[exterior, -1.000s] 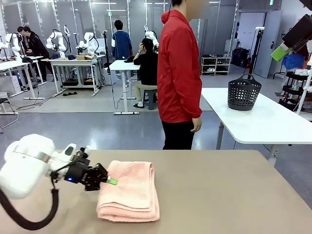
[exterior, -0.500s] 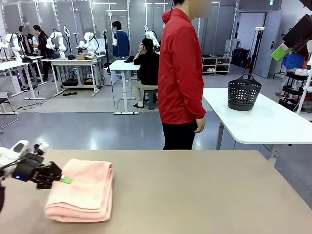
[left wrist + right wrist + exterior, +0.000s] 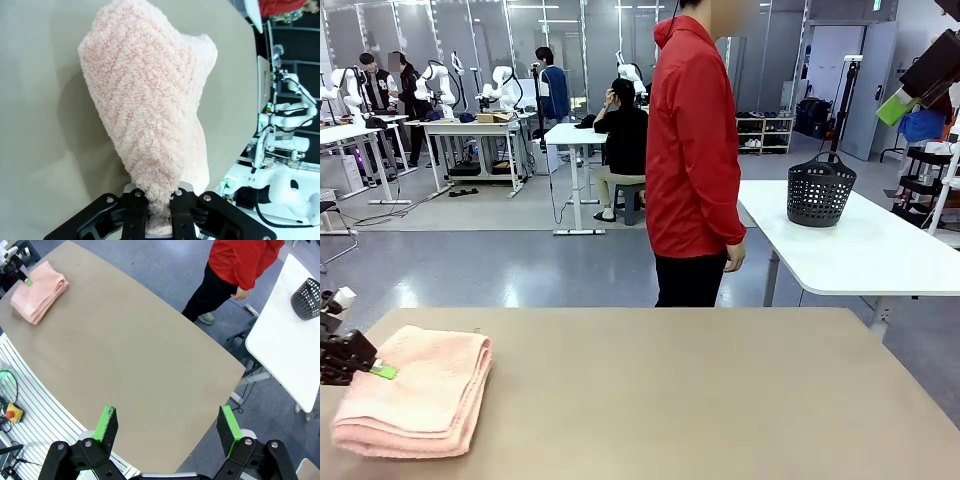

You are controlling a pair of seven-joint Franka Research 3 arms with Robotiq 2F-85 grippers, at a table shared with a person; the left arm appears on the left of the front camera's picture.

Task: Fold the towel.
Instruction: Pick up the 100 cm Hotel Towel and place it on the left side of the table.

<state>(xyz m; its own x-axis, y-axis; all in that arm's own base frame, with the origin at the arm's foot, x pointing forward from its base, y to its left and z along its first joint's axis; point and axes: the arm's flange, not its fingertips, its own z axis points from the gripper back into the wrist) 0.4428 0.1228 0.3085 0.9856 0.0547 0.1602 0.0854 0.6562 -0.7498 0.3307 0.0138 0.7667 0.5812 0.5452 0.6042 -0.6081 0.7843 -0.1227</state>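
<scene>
Folded pink terry towel point(image 3: 150, 105), herringbone weave, pinched in left claw point(image 3: 160, 207)

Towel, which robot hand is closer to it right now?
Left. The left hand is clamped on the towel at its edge; the right hand hangs open, high above the table, far off.

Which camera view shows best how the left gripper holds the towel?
The left wrist view: the left gripper is shut on the towel, pinching its edge. The front view shows the towel folded at the table's left end; the right wrist view shows it small and far away.
</scene>
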